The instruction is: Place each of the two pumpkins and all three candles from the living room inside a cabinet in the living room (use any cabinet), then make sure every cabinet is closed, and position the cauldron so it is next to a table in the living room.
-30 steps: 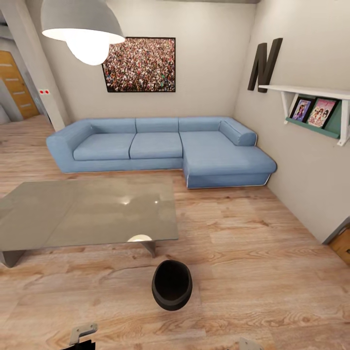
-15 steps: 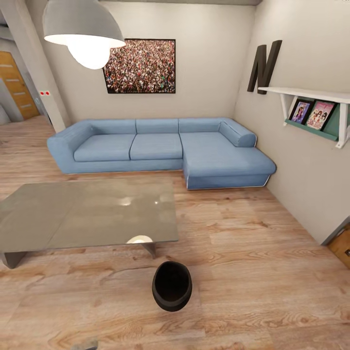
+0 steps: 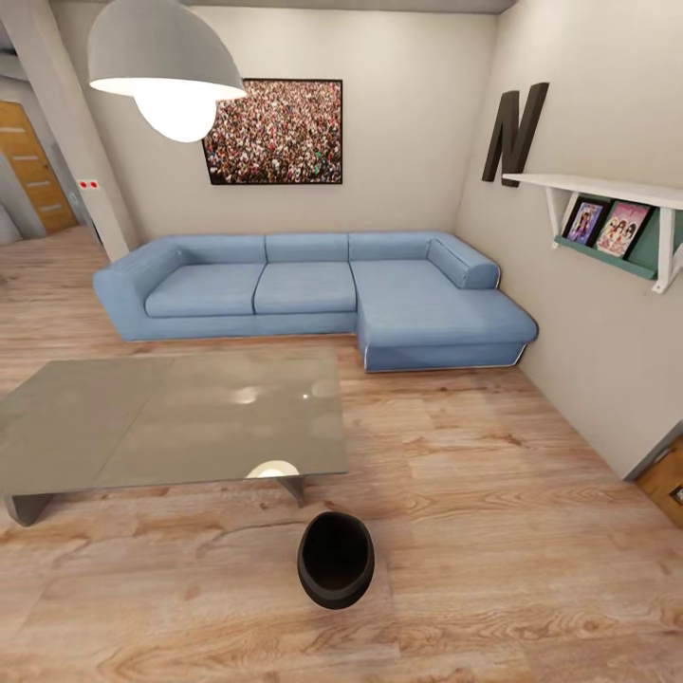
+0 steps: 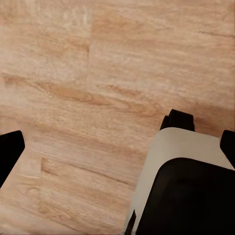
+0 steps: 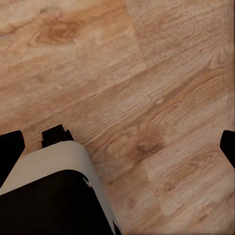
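The black cauldron (image 3: 335, 558) stands upright on the wood floor, mouth up. It is a short way off the near right corner of the low coffee table (image 3: 142, 427), whose top is glossy grey-beige. In the left wrist view my left gripper (image 4: 117, 149) hangs open over bare floorboards, its dark fingertips (image 4: 7, 152) far apart at the picture's edges. My right gripper (image 5: 117, 147) is open in the same way above the floor, nothing between its fingertips (image 5: 10, 147). Pumpkins, candles and cabinets are out of view.
A blue corner sofa (image 3: 313, 289) lines the back wall behind the table. On the right wall hangs a white shelf (image 3: 607, 185), and a brown wooden piece (image 3: 669, 479) juts in low at the right edge. A pendant lamp (image 3: 166, 66) hangs at upper left. My pale-and-black base (image 4: 186, 191) shows in both wrist views.
The head camera has shifted slightly, so the room sits a bit lower in the picture. The grey arm parts at the bottom edge have dropped out of view. The cauldron has stayed put.
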Available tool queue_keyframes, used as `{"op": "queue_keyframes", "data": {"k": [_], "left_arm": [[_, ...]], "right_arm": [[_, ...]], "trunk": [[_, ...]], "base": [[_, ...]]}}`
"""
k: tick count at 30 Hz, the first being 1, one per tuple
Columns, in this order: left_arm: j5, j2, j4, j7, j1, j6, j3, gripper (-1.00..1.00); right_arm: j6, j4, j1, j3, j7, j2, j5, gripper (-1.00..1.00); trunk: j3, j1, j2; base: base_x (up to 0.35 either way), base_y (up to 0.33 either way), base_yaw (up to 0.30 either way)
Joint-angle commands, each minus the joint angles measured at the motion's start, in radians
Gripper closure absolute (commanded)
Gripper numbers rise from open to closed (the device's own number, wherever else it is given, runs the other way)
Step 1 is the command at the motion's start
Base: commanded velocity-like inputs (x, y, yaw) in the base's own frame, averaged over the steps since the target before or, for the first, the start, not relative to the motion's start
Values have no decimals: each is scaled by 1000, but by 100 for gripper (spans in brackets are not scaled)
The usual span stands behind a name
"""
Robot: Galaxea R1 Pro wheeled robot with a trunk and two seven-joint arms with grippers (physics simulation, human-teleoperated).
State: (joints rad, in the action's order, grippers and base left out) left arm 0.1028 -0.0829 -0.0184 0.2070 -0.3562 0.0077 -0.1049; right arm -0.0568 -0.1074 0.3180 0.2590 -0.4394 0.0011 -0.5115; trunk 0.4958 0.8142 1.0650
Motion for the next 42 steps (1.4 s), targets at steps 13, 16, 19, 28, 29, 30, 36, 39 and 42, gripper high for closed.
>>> {"op": "queue_keyframes", "data": {"k": [13, 16, 19, 28, 29, 30, 36, 39, 42], "left_arm": [[3, -1, 0, -1, 36, 4, -1, -100], [2, -1, 0, -1, 47, 6, -1, -100], [1, 0, 0, -1, 52, 11, -1, -100], [2, 1, 0, -2, 83, -2, -1, -100], [4, 8, 0, -2, 84, -2, -2, -100], [4, 14, 0, -4, 86, -2, -2, -100], [3, 32, 0, -6, 87, -3, -2, -100], [3, 33, 0, -6, 87, -3, -2, -100], [3, 34, 0, -6, 87, -3, -2, -100]], "right_arm": [[0, 60, -18, 3, 1, 1, 1, -100], [1, 63, -25, 3, 2, 1, 1, -100], [2, 64, -28, 3, 2, 0, 2, -100], [39, 67, -29, 4, 4, 0, 2, -100], [33, 67, -29, 4, 4, 0, 2, -100], [26, 67, -31, 4, 4, 0, 2, -100], [13, 68, -80, 4, 4, 7, -4, -100], [12, 68, -112, 4, 4, 9, -5, -100], [12, 68, -133, 3, 4, 7, -5, -100]], "trunk": [[-3, -4, -7], [-13, -15, -28], [-13, -15, -28], [-13, -15, -28], [-13, -15, -28], [-13, -15, -28], [-13, -15, -28], [-13, -15, -28], [-13, -15, -28]], "base": [[0, 0, 0], [0, 0, 0], [0, 0, 0], [0, 0, 0], [0, 0, 0], [0, 0, 0], [0, 0, 0], [0, 0, 0], [0, 0, 0]]}}
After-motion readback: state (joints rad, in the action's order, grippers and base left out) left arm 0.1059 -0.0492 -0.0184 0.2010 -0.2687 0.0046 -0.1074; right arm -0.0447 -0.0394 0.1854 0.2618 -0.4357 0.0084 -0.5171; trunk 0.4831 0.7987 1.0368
